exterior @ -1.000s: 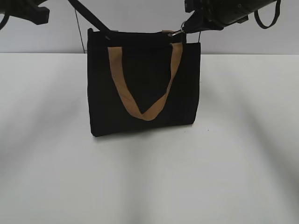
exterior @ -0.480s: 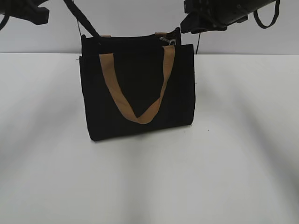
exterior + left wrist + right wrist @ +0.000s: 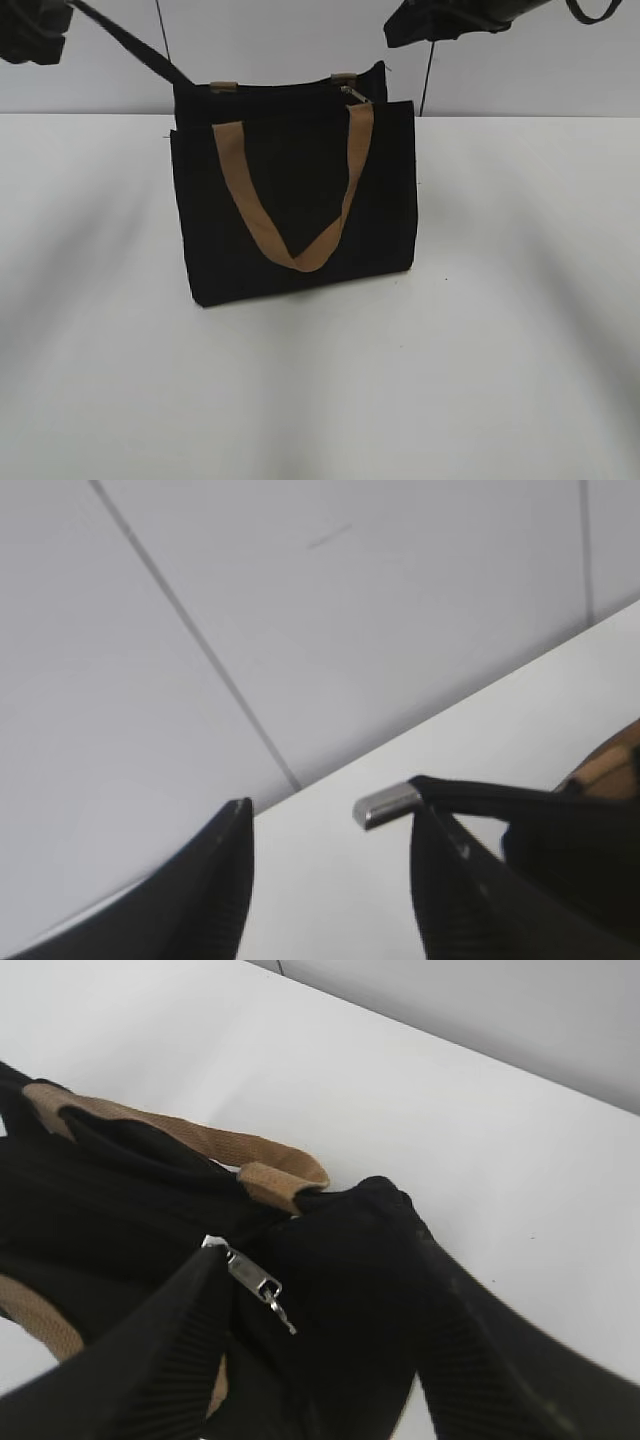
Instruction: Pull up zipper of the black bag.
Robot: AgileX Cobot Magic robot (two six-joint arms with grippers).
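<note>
The black bag (image 3: 390,200) stands upright on the white table, with a tan handle (image 3: 296,255) hanging down its front. The silver zipper (image 3: 355,94) sits at the top right end of the zip line. In the right wrist view the zipper (image 3: 252,1278) lies free on the bag (image 3: 350,1290). My right gripper (image 3: 310,1250) is open above it, and in the exterior view it (image 3: 420,25) hangs clear of the bag's top right. My left gripper (image 3: 330,810) is open, with a black strap's metal tip (image 3: 385,805) resting against its right finger. That strap (image 3: 135,45) runs to the bag's top left.
The white table (image 3: 500,350) spreads around the bag on all sides. A pale wall (image 3: 290,40) with thin vertical seams stands behind the bag. The second tan handle (image 3: 270,1165) lies over the bag's far side.
My right gripper has let go of the zipper and risen off the bag. The bag has settled down and to the left. My left gripper has moved down and to the left.
</note>
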